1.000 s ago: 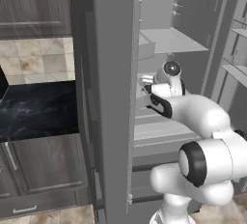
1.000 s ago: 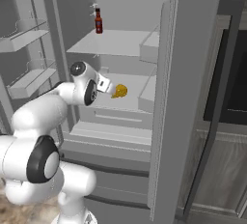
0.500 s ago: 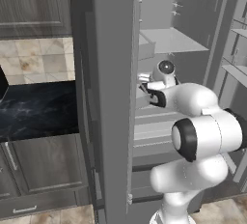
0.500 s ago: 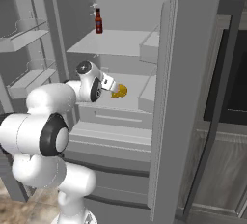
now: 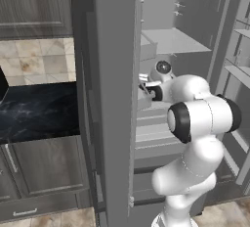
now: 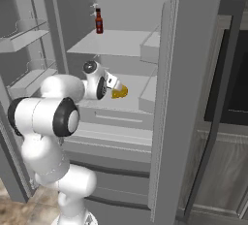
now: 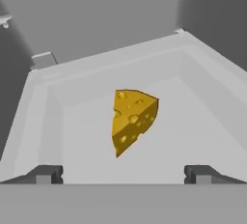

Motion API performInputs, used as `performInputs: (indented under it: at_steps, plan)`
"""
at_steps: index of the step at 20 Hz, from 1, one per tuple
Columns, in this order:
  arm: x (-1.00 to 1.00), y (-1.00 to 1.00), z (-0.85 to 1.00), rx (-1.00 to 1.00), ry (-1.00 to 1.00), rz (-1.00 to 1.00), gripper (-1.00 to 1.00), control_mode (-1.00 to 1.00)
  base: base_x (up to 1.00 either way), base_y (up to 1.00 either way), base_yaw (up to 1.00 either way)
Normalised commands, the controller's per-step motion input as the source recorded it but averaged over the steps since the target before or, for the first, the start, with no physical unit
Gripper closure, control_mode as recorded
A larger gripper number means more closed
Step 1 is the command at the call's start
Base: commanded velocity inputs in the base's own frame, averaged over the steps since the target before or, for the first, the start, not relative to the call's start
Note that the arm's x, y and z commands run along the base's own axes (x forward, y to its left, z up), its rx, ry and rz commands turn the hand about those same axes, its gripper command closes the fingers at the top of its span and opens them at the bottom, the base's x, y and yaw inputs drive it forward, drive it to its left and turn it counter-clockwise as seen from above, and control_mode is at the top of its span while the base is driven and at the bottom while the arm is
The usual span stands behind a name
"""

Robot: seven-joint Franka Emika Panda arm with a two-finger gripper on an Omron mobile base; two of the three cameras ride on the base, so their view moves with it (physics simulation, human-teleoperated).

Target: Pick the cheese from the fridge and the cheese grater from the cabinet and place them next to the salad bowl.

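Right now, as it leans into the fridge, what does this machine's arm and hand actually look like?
The arm is made of smooth, glossy white rounded segments, bulging like fat sausages. Dark grey-black rings and round caps mark the joints, one with a pale disc at its centre. No cables or lettering are visible. The hand ends in two small, blocky dark grey fingertips, set well apart.

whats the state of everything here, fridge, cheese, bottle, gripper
fridge: door open
cheese: lying on a fridge shelf, not held
bottle: upright on the upper shelf
gripper: open, fingers short of the cheese, touching nothing
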Motion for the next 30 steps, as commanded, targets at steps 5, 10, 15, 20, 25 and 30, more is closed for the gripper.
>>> performInputs:
  at_steps: [5, 10, 15, 20, 25, 30]
  plan:
    - [0.41, -0.07, -0.22, 0.00, 0.02, 0.00, -1.00, -1.00, 0.00, 0.00, 0.00]
    - [0.21, -0.10, -0.21, 0.00, 0.00, 0.00, -1.00, -1.00, 0.00, 0.00, 0.00]
    - [0.35, -0.01, -0.23, 0.00, 0.00, 0.00, -1.00, -1.00, 0.00, 0.00, 0.00]
    - [0.39, 0.00, -0.21, 0.00, 0.01, 0.00, -1.00, -1.00, 0.00, 0.00, 0.00]
    - [0.42, 0.00, -0.22, 0.00, 0.03, 0.00, -1.00, -1.00, 0.00, 0.00, 0.00]
    - [0.35, -0.02, -0.28, 0.00, 0.07, -0.01, -1.00, -1.00, 0.00, 0.00, 0.00]
